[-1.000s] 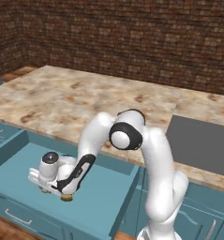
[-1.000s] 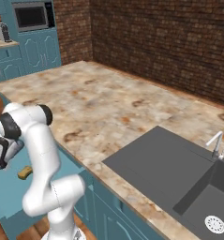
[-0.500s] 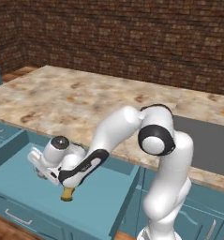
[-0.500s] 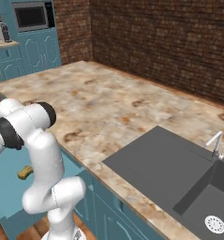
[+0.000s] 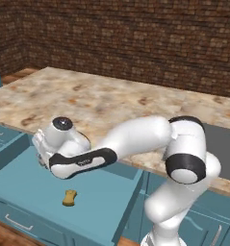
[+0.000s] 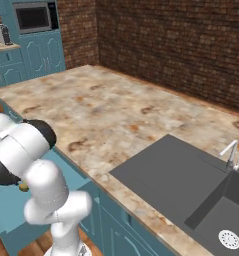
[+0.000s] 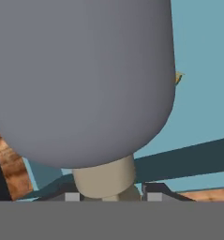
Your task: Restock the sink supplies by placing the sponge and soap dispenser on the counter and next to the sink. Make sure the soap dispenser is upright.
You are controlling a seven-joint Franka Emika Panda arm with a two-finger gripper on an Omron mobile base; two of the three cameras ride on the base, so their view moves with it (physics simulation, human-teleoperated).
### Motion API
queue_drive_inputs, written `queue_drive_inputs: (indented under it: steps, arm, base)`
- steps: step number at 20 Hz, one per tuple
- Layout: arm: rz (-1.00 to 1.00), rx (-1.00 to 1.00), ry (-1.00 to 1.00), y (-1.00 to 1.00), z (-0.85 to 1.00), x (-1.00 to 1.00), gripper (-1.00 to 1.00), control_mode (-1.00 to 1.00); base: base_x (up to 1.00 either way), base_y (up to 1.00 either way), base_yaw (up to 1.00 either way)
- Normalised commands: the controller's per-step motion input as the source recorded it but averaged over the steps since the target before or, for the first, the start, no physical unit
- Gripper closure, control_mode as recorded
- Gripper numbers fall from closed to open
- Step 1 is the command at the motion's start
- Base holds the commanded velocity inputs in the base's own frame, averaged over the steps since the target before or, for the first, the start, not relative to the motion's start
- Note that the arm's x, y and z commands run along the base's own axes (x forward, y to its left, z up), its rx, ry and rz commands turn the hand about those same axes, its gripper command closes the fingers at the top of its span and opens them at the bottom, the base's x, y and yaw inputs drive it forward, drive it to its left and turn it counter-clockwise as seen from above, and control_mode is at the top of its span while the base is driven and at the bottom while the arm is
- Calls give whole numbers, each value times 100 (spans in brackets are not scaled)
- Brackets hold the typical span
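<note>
Gripping the soap dispenser (image 7: 80,79) by its pale neck, the gripper (image 7: 106,194) has its two dark tips pinched in on either side of the neck, so it's clamped on the bottle. In the hand view the grey body looms huge, upside down relative to the camera. In the left base view the arm reaches low and left over the open teal drawer (image 5: 34,190), near side of the counter (image 5: 111,103). The sponge (image 5: 69,197) lies on the drawer floor, below the hand and apart from it. The sink (image 6: 176,177) sits well off to the right, set into the counter.
</note>
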Motion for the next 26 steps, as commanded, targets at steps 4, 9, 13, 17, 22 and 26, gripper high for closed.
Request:
queue_drive_inputs:
  steps: [4, 9, 13, 17, 22, 26]
  arm:
    - [-16, 19, 13, -87, 100, 0, 100, -100]
    - [-7, 40, 12, -100, 63, 1, 100, -100]
    - [-3, 53, 9, -100, 39, 0, 100, -100]
    - [-6, 50, 25, -100, 68, 10, 100, -100]
    - [-7, 42, 31, -100, 69, 31, 100, -100]
    - [-6, 30, 15, -100, 10, 38, 100, -100]
  base:
    - [0, 0, 0]
    - [0, 0, 0]
    - [0, 0, 0]
    - [0, 0, 0]
    - [0, 0, 0]
    - [0, 0, 0]
